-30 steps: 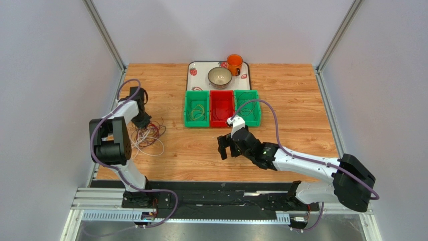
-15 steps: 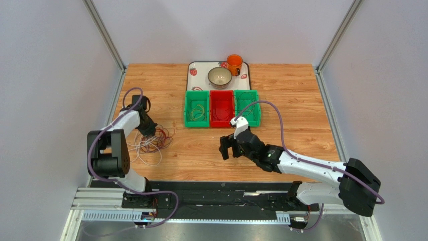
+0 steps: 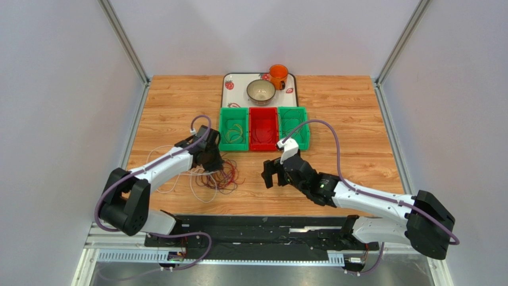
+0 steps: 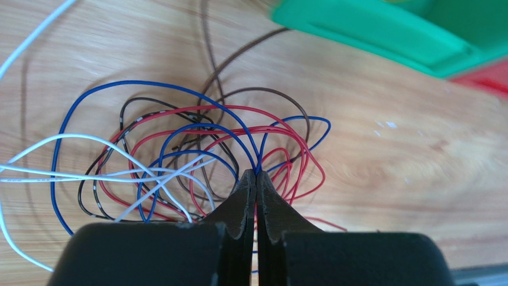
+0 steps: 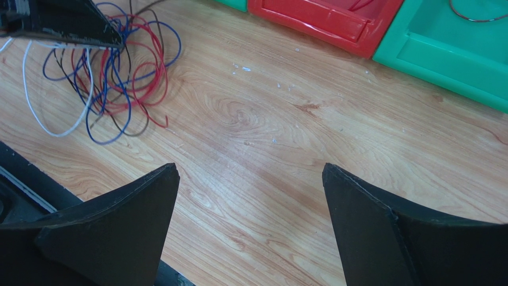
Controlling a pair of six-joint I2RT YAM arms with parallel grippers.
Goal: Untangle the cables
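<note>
No legible text or markings

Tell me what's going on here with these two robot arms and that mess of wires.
The arms are set to untangle a bundle of cables lying on the wooden table, just in front of a row of green and red bins. The left pincer is shut on a strand of the bundle. The right pincer hangs wide open over bare wood beside it, holding nothing. The loops are all still knotted together.

Cables (image 3: 222, 179) lie front-left of the bins (image 3: 263, 147) (tray (image 3: 235, 95) behind them).
</note>
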